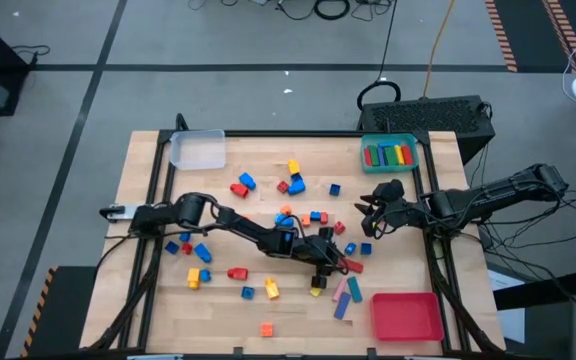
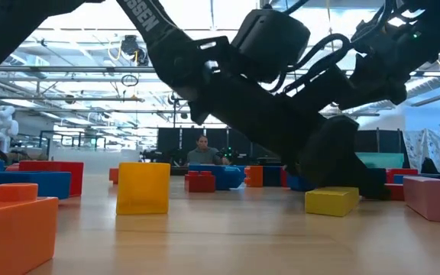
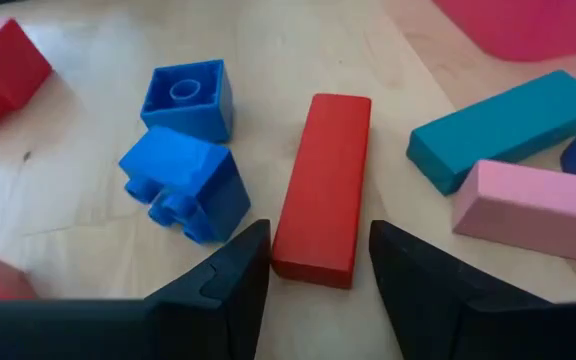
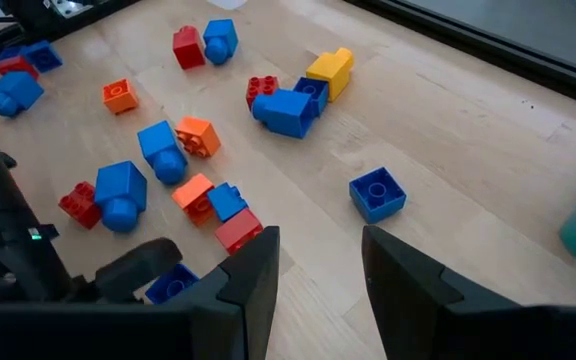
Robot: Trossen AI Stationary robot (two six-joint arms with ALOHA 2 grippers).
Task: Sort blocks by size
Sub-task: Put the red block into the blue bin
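A long red block (image 3: 323, 185) lies flat on the table, and my left gripper (image 3: 318, 280) is open, one finger on either side of its near end with a narrow gap to each. In the high view that gripper (image 1: 336, 262) is low at the table's near middle, beside the red block (image 1: 353, 266). Two blue blocks (image 3: 188, 140) lie just left of it. A teal bar (image 3: 508, 130) and a pink bar (image 3: 538, 205) lie to its right. My right gripper (image 1: 368, 215) hangs open over the table's right half, with bare table between its fingers (image 4: 253, 270).
Loose blocks of several colours are scattered over the table's middle (image 1: 288, 185). A clear tray (image 1: 198, 150) stands at the far left. A teal tray (image 1: 388, 153) at the far right holds long bars. A red tray (image 1: 406, 315) stands at the near right. A person (image 2: 202, 149) sits beyond the table.
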